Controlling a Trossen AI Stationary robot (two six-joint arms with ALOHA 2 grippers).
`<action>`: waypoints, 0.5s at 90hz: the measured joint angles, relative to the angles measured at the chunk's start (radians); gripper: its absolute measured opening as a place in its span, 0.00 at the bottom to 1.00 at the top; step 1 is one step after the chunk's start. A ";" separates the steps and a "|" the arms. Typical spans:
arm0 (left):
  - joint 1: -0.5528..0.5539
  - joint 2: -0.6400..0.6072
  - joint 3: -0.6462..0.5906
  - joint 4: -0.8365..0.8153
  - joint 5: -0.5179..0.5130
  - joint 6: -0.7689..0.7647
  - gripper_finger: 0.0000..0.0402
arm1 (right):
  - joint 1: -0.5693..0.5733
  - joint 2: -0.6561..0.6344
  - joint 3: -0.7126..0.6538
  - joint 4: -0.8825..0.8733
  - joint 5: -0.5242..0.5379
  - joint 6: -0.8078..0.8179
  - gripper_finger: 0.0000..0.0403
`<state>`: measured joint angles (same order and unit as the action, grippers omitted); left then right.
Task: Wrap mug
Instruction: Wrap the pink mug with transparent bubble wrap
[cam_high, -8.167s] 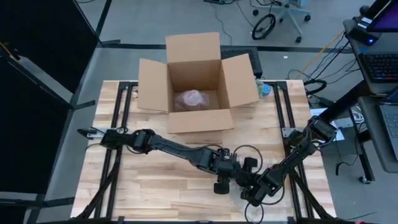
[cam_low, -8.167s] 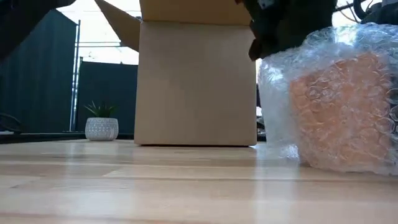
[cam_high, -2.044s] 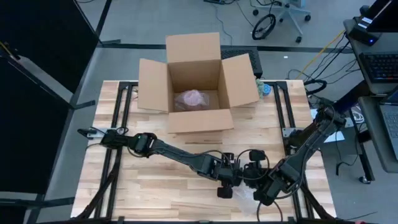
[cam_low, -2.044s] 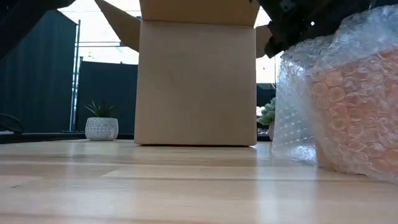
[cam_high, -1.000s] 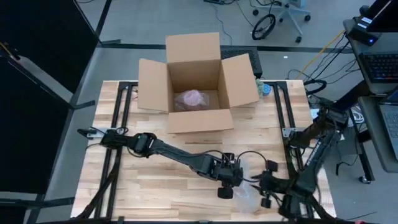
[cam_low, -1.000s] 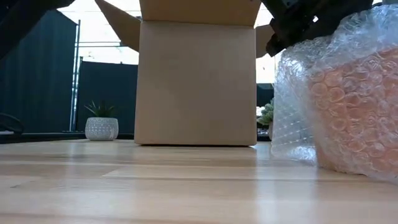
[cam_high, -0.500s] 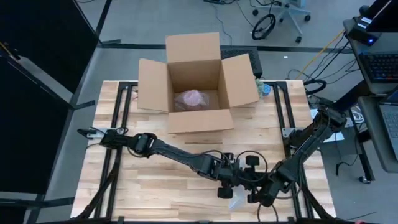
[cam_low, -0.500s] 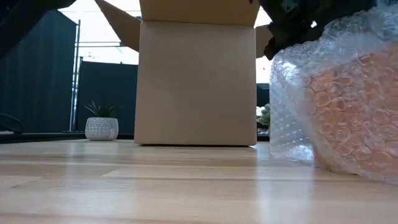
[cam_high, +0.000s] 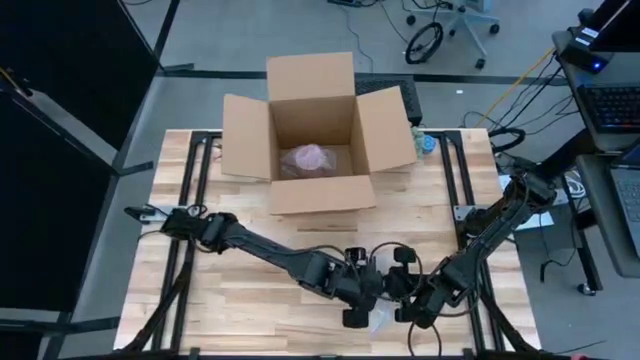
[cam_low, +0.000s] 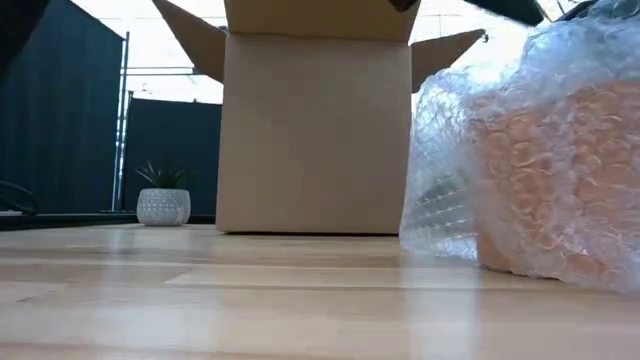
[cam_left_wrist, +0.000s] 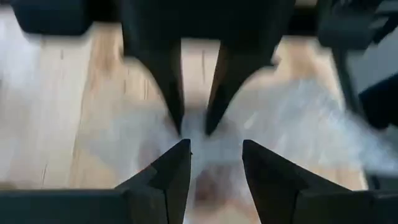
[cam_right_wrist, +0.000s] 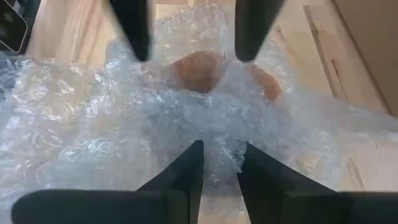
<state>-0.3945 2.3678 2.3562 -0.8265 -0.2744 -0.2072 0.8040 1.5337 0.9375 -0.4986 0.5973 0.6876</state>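
Observation:
An orange mug (cam_low: 570, 180) stands on the table near its front edge, loosely swathed in clear bubble wrap (cam_low: 440, 200). From above the wrap (cam_high: 383, 322) shows between both grippers. My left gripper (cam_high: 356, 310) hangs over the bundle, open, with its fingertips (cam_right_wrist: 140, 56) on either side of the mug (cam_right_wrist: 199, 71). I cannot tell whether they touch the wrap. My right gripper (cam_high: 409, 308) faces it from the right and is shut on the wrap. My right gripper pinches a bunched part of the bubble wrap (cam_right_wrist: 221, 149) between its two fingers, high on the bundle. It comes slanting down from the table's right. The wrapped mug's base (cam_low: 560, 270) rests on the table.
An open cardboard box (cam_high: 312, 130) stands at the far middle of the table with a pale wrapped bundle (cam_high: 308, 158) inside. A small potted plant (cam_low: 163, 205) shows beyond the table's left. Bare wood lies left of the grippers.
My right gripper has moved a little back toward the left onto the wrap. My left gripper has moved a little toward the near edge and left. The wrapped mug has shifted toward the table's left, and the wrap's left side has spread out.

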 joint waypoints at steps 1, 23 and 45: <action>-0.001 0.000 0.000 0.005 0.000 0.004 0.33 | 0.000 0.000 0.000 0.000 0.000 0.000 0.19; 0.019 0.098 -0.010 0.041 0.014 0.003 0.33 | 0.002 0.000 -0.004 -0.014 0.009 0.002 0.19; 0.051 0.128 -0.004 -0.034 0.025 -0.003 0.33 | 0.002 0.000 -0.001 -0.003 0.007 0.005 0.19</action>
<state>-0.3433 2.4960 2.3517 -0.8601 -0.2499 -0.2107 0.8062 1.5337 0.9362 -0.5013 0.6048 0.6923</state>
